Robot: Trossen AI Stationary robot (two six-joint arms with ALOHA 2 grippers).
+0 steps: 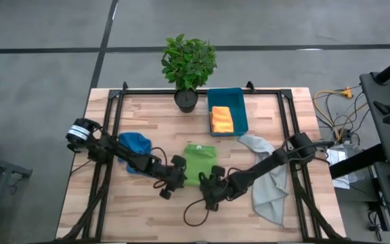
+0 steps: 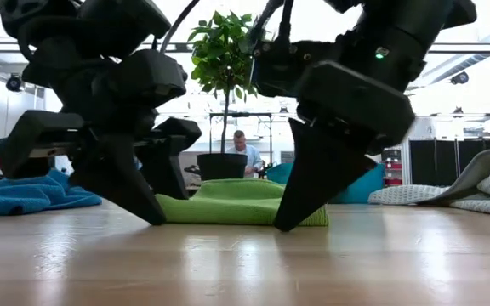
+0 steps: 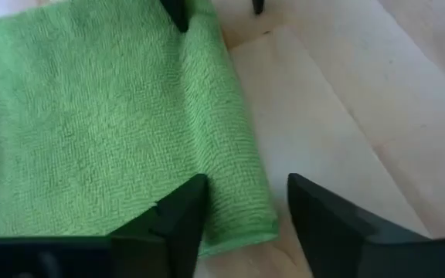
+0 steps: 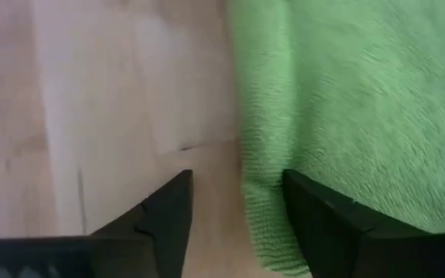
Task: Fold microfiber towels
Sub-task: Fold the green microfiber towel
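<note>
The lime green towel (image 1: 199, 163) lies flat on the wooden table at its middle. Both grippers stand at its near edge, pointing steeply down. My left gripper (image 3: 246, 181) is open at the near left corner (image 3: 265, 224), with one finger over the cloth and one over bare wood. My right gripper (image 4: 236, 176) is open at the near right end, straddling the towel's edge (image 4: 246, 154) the same way. The blue towel (image 1: 134, 144) lies crumpled at the left. The grey towel (image 1: 268, 181) is spread out at the right. The orange towel (image 1: 221, 120) rests in the teal bin (image 1: 240, 102). My left gripper has one finger (image 3: 172, 220) over the green towel by its near left corner; whether it touches the cloth I cannot tell. My right gripper has one finger (image 4: 338, 228) over the towel's near right end; whether it touches I cannot tell either.
A potted plant (image 1: 188, 64) stands at the far edge beside the bin. A dark cable loop (image 1: 195, 213) on my right arm stands up in the air, clear of the wood. A person (image 2: 242, 149) sits in the room beyond the table. Bare wood runs along the near edge.
</note>
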